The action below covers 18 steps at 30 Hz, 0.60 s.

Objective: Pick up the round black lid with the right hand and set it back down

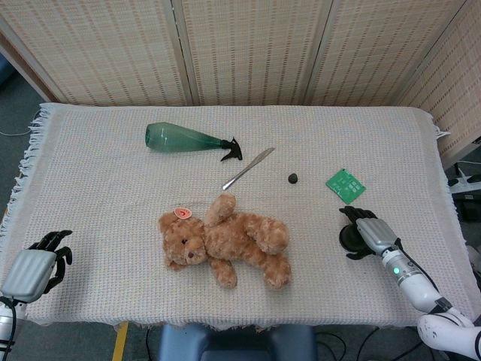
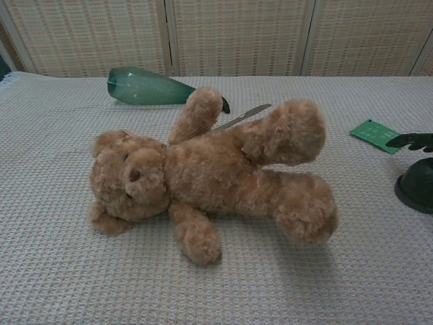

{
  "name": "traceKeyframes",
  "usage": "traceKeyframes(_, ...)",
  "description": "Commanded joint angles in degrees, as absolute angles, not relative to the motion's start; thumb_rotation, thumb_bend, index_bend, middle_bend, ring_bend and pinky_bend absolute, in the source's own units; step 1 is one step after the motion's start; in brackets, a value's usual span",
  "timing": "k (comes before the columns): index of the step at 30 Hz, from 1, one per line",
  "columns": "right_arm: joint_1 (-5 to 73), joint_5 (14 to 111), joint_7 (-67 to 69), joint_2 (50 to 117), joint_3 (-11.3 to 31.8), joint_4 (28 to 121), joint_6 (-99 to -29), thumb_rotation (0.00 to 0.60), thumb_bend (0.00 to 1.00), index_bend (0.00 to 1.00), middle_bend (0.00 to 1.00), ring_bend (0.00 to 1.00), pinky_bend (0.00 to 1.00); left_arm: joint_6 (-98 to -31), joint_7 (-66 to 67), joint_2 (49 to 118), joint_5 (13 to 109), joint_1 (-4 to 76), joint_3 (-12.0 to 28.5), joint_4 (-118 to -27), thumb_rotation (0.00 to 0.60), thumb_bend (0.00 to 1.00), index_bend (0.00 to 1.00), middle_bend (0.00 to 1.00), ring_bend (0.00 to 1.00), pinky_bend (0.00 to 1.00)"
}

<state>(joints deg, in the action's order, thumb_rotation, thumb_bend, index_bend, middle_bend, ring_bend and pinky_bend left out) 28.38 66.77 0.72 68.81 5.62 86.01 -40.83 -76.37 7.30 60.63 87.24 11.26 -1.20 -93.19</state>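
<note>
At the near left edge of the cloth-covered table (image 1: 105, 195), the left hand (image 1: 34, 267) rests with its dark fingers curled loosely and nothing in it; near the right edge, the right hand (image 1: 367, 232) sits over the round black lid (image 1: 349, 238), its fingers spread around the lid's far and near sides, though whether they press on the lid cannot be told from either view; the lid lies flat on the cloth, right of the teddy bear (image 1: 225, 242), and in the chest view a dark fingertip (image 2: 409, 141) hangs just above the lid's dome (image 2: 416, 186); the teddy bear lies on its side at the middle of the table, head to the left, a small orange tag (image 1: 182, 213) at its ear; farther back and to the right lies a green packet (image 1: 346, 185), flat on the cloth, with a small dark lump (image 1: 292, 178) to its left; a metal knife (image 1: 248, 168) lies at a slant beyond the bear; farthest of all, a green spray bottle (image 1: 184, 139) lies on its side, its black nozzle (image 1: 231, 150) pointing right; woven screens (image 1: 248, 49) stand behind the table.
</note>
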Motion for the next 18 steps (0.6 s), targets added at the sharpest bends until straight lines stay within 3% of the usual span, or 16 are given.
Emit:
traceKeyframes(1,29.1,65.5,-0.4,68.9,5.0,86.2,-40.0,0.600,0.07,0.00,0.00,0.00,0.05,-76.5,7.1,60.6,87.3,11.2,-1.2,-93.2,0.600,0.76,0.57,0.17,0.17,0.43)
traceKeyframes(11,29.9,61.2,-6.3,70.8,4.3,85.7,-42.7,0.600,0.07,0.00,0.01,0.02,0.06,-76.3,7.2,60.6,87.2,11.3,-1.1,-93.1,0.600,0.76,0.57,0.17,0.17,0.43)
traceKeyframes(18,30.9,58.9,-8.1,72.9,3.8,83.8,-42.2,0.600,0.07,0.02,0.08,0.08,0.12,-76.5,6.9,60.4,87.0,11.1,-0.9,-93.2,0.600,0.76,0.57,0.17,0.17,0.43)
